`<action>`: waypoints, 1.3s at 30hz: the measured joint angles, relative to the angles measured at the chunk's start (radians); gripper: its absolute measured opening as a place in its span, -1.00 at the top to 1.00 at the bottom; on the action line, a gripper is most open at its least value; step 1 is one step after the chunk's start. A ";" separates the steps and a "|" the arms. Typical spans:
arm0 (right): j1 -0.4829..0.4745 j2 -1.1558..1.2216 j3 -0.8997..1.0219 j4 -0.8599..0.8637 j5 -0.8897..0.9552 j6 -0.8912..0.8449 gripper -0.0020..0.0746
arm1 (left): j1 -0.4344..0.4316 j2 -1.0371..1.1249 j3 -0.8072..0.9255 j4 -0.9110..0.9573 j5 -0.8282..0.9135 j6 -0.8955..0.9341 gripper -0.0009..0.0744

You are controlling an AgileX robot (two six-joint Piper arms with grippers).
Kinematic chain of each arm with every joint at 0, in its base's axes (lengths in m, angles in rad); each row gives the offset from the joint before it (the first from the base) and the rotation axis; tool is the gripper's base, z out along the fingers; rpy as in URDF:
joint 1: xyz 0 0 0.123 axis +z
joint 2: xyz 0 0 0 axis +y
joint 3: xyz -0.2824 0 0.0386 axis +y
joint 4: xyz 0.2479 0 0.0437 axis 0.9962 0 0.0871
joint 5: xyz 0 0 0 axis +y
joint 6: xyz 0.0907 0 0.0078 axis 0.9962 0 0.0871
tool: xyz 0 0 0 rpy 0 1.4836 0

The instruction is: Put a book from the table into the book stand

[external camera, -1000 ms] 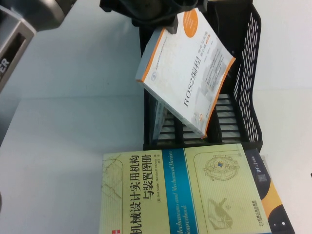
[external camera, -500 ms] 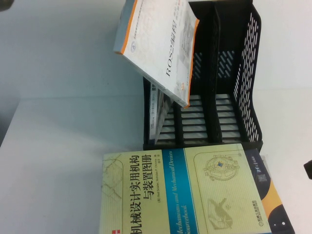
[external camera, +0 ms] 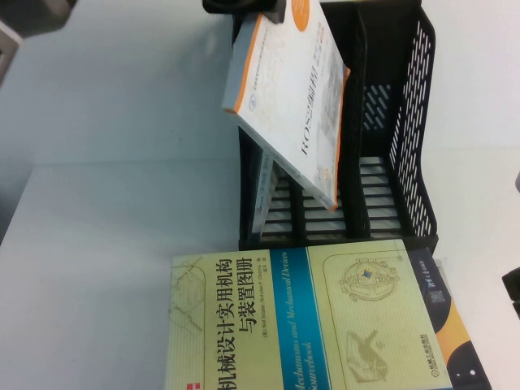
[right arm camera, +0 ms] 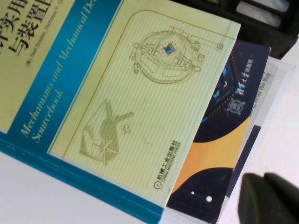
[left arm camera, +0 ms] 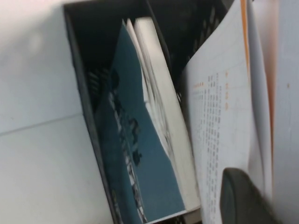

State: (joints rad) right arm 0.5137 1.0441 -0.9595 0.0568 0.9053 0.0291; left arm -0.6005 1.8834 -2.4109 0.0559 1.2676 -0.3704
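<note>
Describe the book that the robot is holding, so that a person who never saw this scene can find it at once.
Find the black book stand at the far side of the white table. The book hangs tilted above its slots, held at its top edge by the left gripper; the right gripper waits beside the flat pale-yellow book. Only this one has an orange border and black "ROS2" title.

The book (external camera: 292, 106) hangs tilted over the book stand (external camera: 390, 146), its lower corner now in the middle slot, right of where it was half a second ago. The left gripper (external camera: 244, 8) shows again at its top edge.
</note>
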 joint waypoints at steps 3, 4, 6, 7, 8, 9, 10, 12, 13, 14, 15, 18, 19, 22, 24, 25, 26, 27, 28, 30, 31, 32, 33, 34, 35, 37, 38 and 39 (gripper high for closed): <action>0.000 0.000 0.000 0.000 0.002 0.000 0.96 | 0.000 0.040 0.000 -0.007 0.000 0.000 0.69; 0.000 0.000 0.000 0.000 0.005 0.002 0.96 | 0.000 0.052 0.000 -0.007 0.000 -0.002 0.69; 0.000 0.000 0.000 0.000 0.016 0.000 0.96 | 0.000 0.076 0.000 0.005 0.000 -0.004 0.69; 0.000 0.000 0.000 0.000 0.024 0.000 0.96 | 0.000 0.086 0.000 0.015 0.000 -0.004 0.69; 0.000 0.000 0.000 0.000 0.029 0.002 0.96 | 0.000 0.096 0.000 0.026 0.000 -0.005 0.69; 0.000 0.000 0.000 0.000 0.031 0.002 0.96 | 0.000 0.104 0.000 0.035 0.000 -0.010 0.69; 0.000 0.000 0.000 0.000 0.031 0.002 0.96 | 0.000 0.108 0.000 0.041 0.000 -0.018 0.69; 0.000 0.000 0.000 0.000 0.031 0.002 0.96 | 0.000 0.120 0.000 0.043 0.000 -0.028 0.69; 0.000 0.000 0.000 0.000 0.031 0.002 0.96 | 0.000 0.121 0.000 0.043 -0.002 -0.034 0.69; 0.000 0.000 0.000 0.000 0.031 0.002 0.96 | 0.000 0.124 0.000 0.043 -0.004 -0.038 0.69; 0.000 0.000 0.000 0.000 0.031 0.002 0.96 | 0.000 0.127 0.000 0.041 -0.009 -0.044 0.69; 0.000 0.000 0.000 0.000 0.031 0.002 0.96 | 0.000 0.129 0.000 0.041 -0.038 -0.048 0.69; 0.000 0.000 0.000 0.000 0.033 0.002 0.96 | 0.000 0.131 0.000 0.041 -0.048 -0.049 0.69; 0.000 0.000 0.000 0.000 0.034 0.002 0.96 | 0.000 0.131 0.000 0.047 -0.063 -0.050 0.62; 0.000 0.000 0.000 0.000 0.034 0.002 0.96 | 0.000 0.131 0.000 0.058 -0.079 -0.050 0.41; 0.000 0.000 0.000 0.000 0.035 0.002 0.96 | 0.000 0.129 0.000 0.068 -0.085 -0.050 0.31; 0.000 0.000 0.000 0.000 0.035 0.002 0.96 | 0.000 0.125 -0.002 0.079 -0.090 -0.050 0.20; 0.000 0.000 0.000 -0.005 0.035 0.000 0.96 | 0.000 0.123 -0.002 0.089 -0.090 -0.050 0.10; 0.000 0.000 0.000 -0.021 0.033 -0.003 0.96 | 0.000 0.120 -0.006 0.094 -0.083 -0.050 0.05; 0.000 -0.002 0.000 -0.068 0.031 0.002 0.96 | 0.000 0.114 -0.011 0.098 -0.055 -0.050 0.10; 0.000 -0.006 0.000 -0.110 0.030 0.020 0.96 | 0.000 0.110 -0.011 0.099 -0.040 -0.045 0.20; 0.000 -0.015 -0.002 -0.159 0.027 0.047 0.96 | 0.000 0.105 -0.011 0.099 -0.023 -0.033 0.36; 0.000 -0.026 -0.002 -0.199 0.023 0.080 0.96 | 0.000 0.098 -0.011 0.097 -0.015 -0.017 0.55; 0.000 -0.045 -0.004 -0.257 0.018 0.111 0.96 | 0.000 0.092 -0.011 0.092 -0.011 0.005 0.67; 0.000 -0.068 -0.009 -0.299 0.013 0.134 0.96 | 0.000 0.080 -0.011 0.083 -0.007 0.027 0.77; 0.000 -0.123 -0.010 -0.358 0.005 0.155 0.96 | -0.006 0.052 -0.011 0.075 -0.004 0.052 0.88; 0.000 -0.155 -0.010 -0.379 0.005 0.157 0.96 | -0.016 0.034 -0.011 0.075 -0.002 0.056 0.92; 0.000 -0.182 -0.010 -0.393 0.002 0.157 0.96 | -0.027 0.014 -0.011 0.078 -0.002 0.063 0.94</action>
State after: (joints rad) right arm 0.5137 0.8625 -0.9694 -0.3361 0.9076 0.1862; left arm -0.6272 1.8971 -2.4214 0.1336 1.2659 -0.3074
